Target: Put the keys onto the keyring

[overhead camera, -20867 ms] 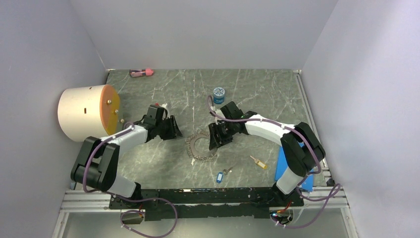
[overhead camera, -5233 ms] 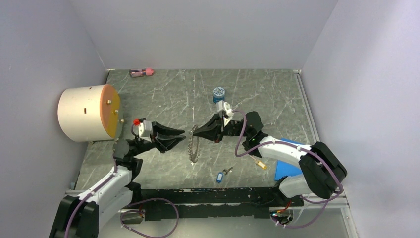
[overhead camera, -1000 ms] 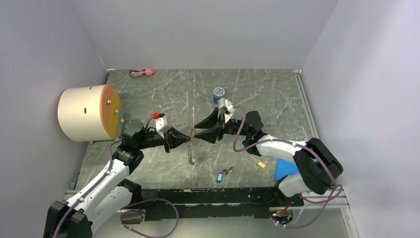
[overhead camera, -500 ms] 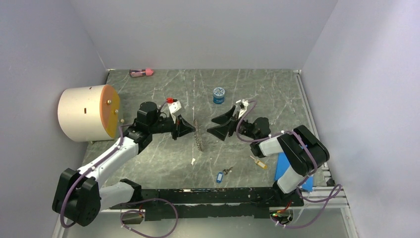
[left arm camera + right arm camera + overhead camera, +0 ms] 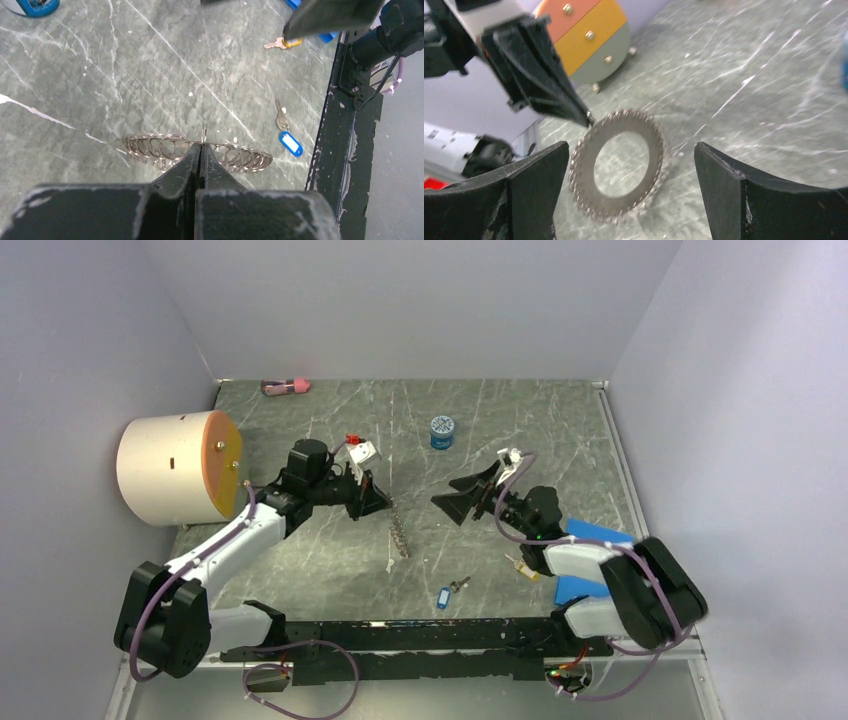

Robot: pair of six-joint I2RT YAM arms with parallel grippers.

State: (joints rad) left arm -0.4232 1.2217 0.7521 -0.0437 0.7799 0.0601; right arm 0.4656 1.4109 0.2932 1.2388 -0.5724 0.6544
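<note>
1. keyring (image 5: 398,533) is held on edge over the table (image 5: 330,420), its rim clamped in the left gripper (image 5: 383,505).
2. right gripper (image 5: 456,498) gapes wide, empty, near it.
3. blue key (image 5: 445,595) and yellow key (image 5: 522,567) lie loose on the table; neither is threaded yet.

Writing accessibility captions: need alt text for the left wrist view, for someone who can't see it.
The left gripper, shut, pinches the rim of the coiled keyring, holding it edge-on against the grey marbled table. To the right, the blue-tagged key lies on the table near the black rail, and the yellow-headed key lies farther off.
</note>
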